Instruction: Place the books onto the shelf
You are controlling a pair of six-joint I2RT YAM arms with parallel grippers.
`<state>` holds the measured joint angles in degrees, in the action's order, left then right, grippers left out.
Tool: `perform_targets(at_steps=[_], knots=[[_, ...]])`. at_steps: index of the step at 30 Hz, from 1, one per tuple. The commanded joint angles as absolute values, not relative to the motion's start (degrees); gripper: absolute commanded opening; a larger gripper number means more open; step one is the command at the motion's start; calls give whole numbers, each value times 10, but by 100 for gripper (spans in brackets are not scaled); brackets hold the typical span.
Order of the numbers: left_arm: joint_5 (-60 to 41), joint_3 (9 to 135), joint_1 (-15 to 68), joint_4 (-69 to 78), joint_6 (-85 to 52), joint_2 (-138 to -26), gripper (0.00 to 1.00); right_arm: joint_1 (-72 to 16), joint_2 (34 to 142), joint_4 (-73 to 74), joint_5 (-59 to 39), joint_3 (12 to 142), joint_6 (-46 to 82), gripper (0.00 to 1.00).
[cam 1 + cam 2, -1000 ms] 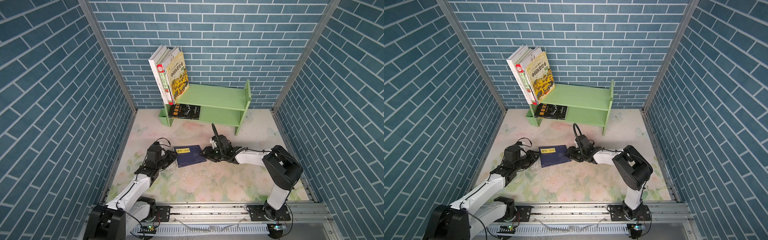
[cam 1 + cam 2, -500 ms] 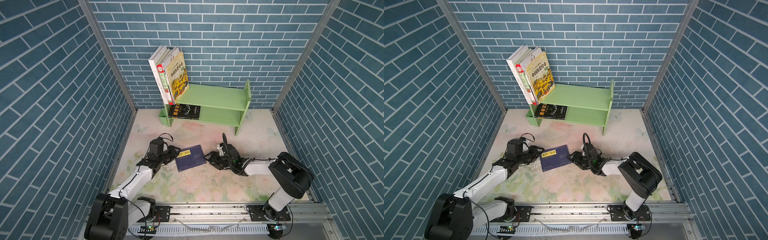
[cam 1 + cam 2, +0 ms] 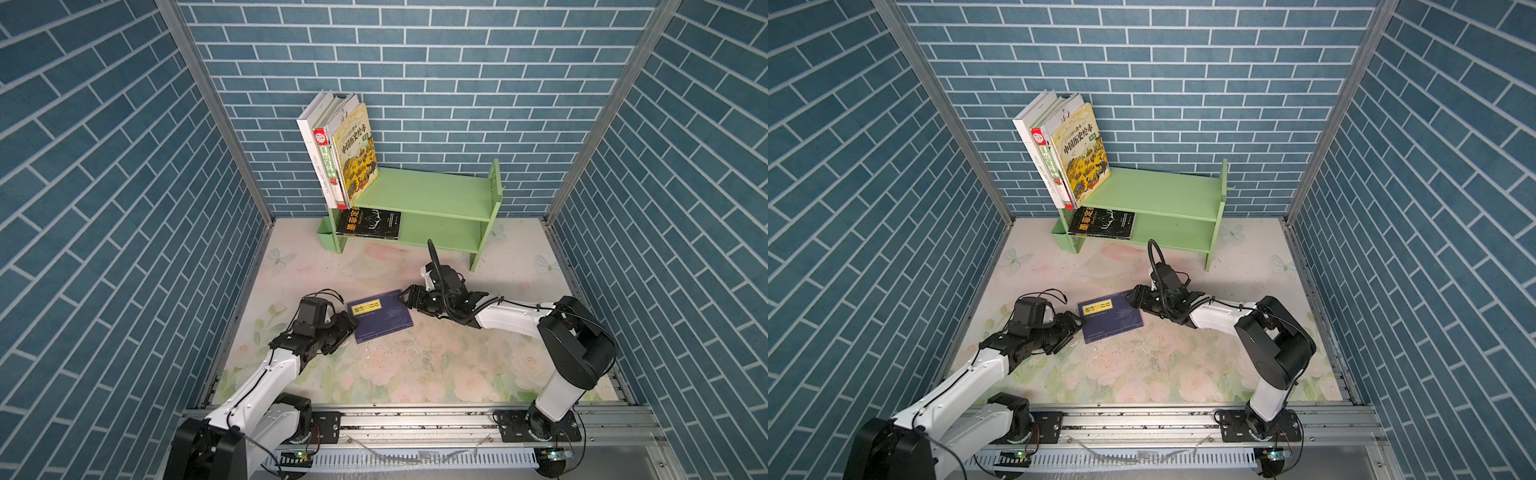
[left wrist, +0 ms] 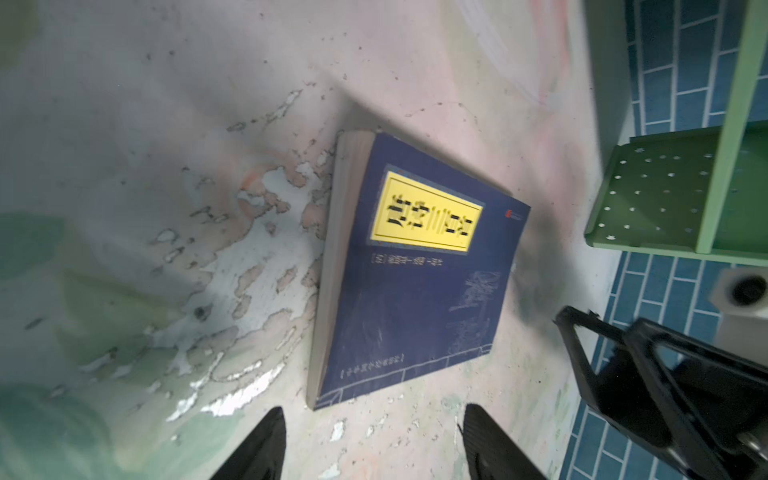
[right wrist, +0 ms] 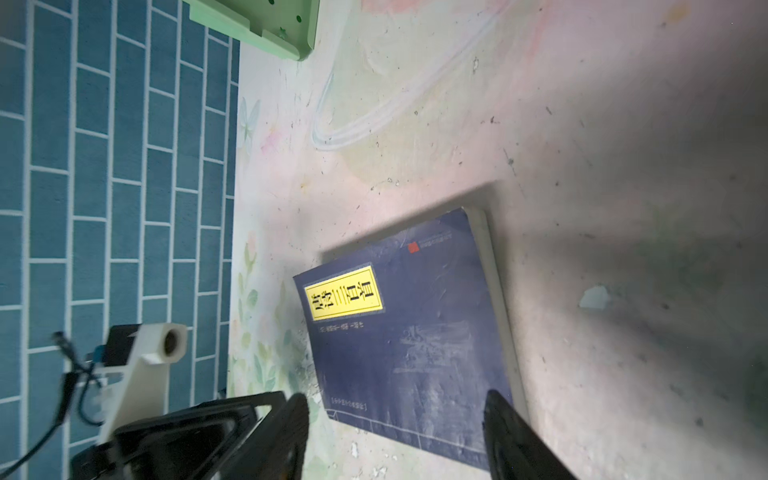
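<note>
At the left, the left gripper (image 4: 372, 411) is seen with fingers spread wide and nothing between them, just short of the navy book (image 3: 380, 316), which is laid flat on the flowered mat (image 3: 415, 374). Its right edge is flanked by the right gripper (image 5: 395, 399), fingers likewise wide, not clamped. Behind, on the shelf (image 3: 432, 195), tall books (image 3: 345, 153) are leaned at the left end, with a black book (image 3: 369, 224) laid flat below.
</note>
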<state>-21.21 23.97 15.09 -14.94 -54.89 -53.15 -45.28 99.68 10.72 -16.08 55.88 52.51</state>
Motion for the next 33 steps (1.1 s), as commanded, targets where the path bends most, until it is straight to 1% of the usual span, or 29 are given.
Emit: perform_targets(at_steps=[1,4,7,12,16,23,27,33], knots=[[-208,231,179,-187,-592,-492,72,-453,1029,69,-158,631,409,67],[-211,220,211,-174,-628,-482,75,-452,1078,52,-181,703,376,67],[-208,205,247,-143,-667,-493,77,-444,1134,46,-220,766,382,67],[-197,174,301,-45,-725,-546,81,-439,1191,42,-241,823,392,67],[-179,178,341,23,-749,-610,84,-440,1223,32,-251,853,394,67],[-165,214,361,87,-741,-719,85,-440,1245,-27,-249,865,390,67],[-134,222,361,82,-736,-733,86,-441,1233,-75,-237,843,377,66],[-91,223,358,80,-735,-754,90,-446,1194,-110,-234,761,379,64]])
